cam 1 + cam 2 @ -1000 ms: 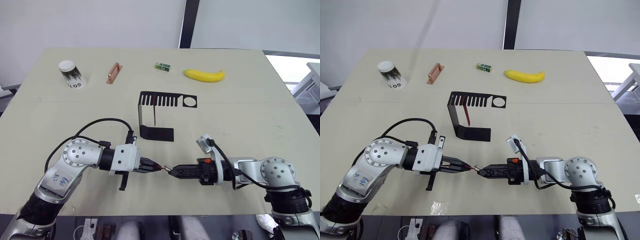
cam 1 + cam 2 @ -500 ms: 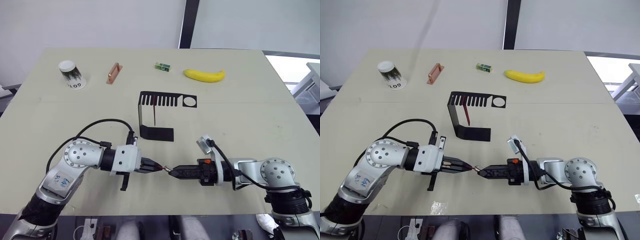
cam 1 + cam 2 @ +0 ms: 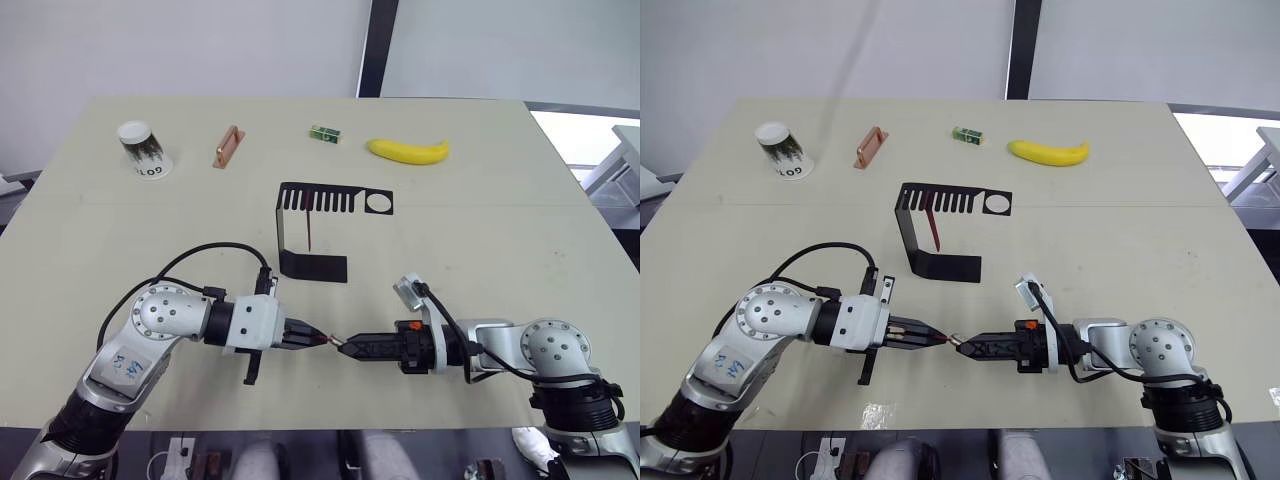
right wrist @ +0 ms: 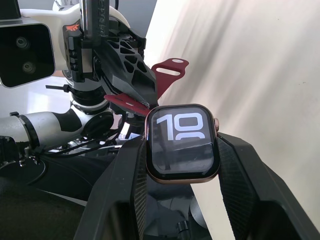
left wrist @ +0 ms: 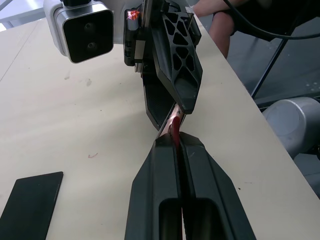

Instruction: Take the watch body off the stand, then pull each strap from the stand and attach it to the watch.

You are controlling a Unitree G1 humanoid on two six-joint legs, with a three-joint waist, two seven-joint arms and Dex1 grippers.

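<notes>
Strap (image 4: 131, 103) seemingly against watch body (image 4: 182, 141) edge

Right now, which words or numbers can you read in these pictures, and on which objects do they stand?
"10": on the lit screen of the watch body, held in the right gripper.
"60T": printed on the paper cup, seen upside down.
Small green box: print too small to read.
</notes>
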